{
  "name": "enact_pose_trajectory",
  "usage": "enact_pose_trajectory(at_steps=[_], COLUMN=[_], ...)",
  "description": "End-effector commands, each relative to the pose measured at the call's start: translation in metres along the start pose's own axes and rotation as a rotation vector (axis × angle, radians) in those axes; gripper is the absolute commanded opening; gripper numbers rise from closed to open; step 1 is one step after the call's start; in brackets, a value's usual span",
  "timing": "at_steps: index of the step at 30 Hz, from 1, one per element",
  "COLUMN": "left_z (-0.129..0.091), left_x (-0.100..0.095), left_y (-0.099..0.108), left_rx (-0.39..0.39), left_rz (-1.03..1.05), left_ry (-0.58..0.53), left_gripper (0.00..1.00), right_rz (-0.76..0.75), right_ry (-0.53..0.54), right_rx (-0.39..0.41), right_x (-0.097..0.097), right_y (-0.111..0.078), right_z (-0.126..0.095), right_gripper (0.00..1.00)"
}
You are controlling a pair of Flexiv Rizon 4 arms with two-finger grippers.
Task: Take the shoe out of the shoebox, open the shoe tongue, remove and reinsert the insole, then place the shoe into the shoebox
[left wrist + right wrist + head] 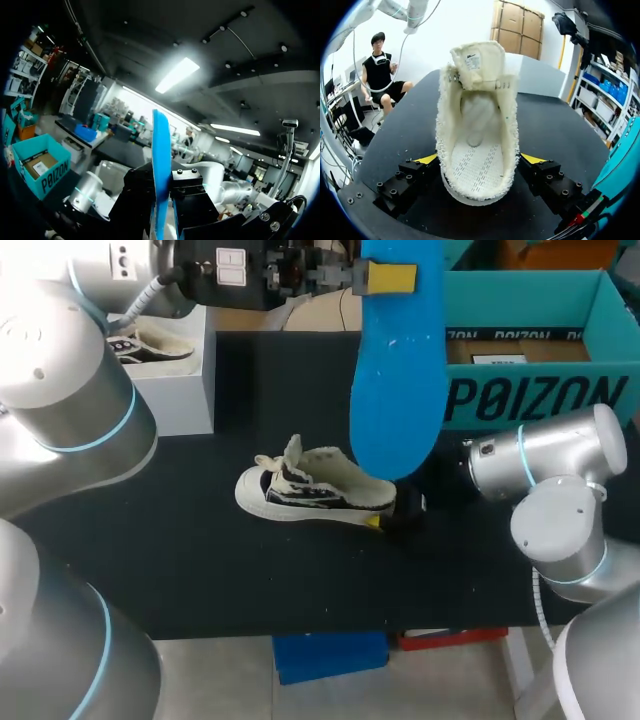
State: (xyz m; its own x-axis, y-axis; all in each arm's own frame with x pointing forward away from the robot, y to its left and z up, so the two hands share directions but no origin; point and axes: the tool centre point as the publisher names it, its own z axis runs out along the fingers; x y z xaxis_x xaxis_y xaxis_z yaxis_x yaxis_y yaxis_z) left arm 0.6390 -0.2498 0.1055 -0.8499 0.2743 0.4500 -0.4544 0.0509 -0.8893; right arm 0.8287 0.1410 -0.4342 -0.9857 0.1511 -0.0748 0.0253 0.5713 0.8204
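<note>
The left gripper (161, 192) was clamped on the blue insole (398, 380), which was held upright above the heel of the sneaker (312, 490). The fingers of the right gripper (479, 159) were pressed against both sides of that heel. The insole was judged to be out and due for reinsertion: its lower end needed guiding into the collar, behind the raised tongue (479, 62). Far left of the sneaker, a white box (175, 390) held a second sneaker (150, 345). Behind and right of the sneaker, the teal shoebox (540, 400) showed a cardboard sheet (520, 348) and no shoe.
</note>
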Motion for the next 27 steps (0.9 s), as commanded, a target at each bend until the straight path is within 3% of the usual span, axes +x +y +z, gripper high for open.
enact_pose_trajectory(at_steps=[1,6,9,15,27], left_z=[0.000,0.000,0.000,0.000,0.000], left_x=[0.001,0.001,0.001,0.001,0.001], left_y=[0.001,0.001,0.001,0.001,0.001], left_rx=[-0.001,-0.001,-0.001,-0.001,-0.001], left_rz=[-0.001,-0.001,-0.001,-0.001,-0.001], left_ry=[-0.004,-0.004,-0.004,-0.004,-0.004], left_gripper=[0.00,0.00,0.00,0.00,0.00], right_rz=[0.016,0.030,0.037,0.030,0.005], right_ry=[0.013,0.018,0.030,0.136,0.203], right_rx=[-0.017,-0.020,0.033,0.233,0.692], right_x=[0.000,0.001,0.000,-0.005,-0.026], right_y=[-0.007,-0.009,-0.008,0.001,0.037], right_z=[0.006,0.006,-0.004,-0.028,-0.058], right_gripper=[1.00,1.00,1.00,1.00,1.00])
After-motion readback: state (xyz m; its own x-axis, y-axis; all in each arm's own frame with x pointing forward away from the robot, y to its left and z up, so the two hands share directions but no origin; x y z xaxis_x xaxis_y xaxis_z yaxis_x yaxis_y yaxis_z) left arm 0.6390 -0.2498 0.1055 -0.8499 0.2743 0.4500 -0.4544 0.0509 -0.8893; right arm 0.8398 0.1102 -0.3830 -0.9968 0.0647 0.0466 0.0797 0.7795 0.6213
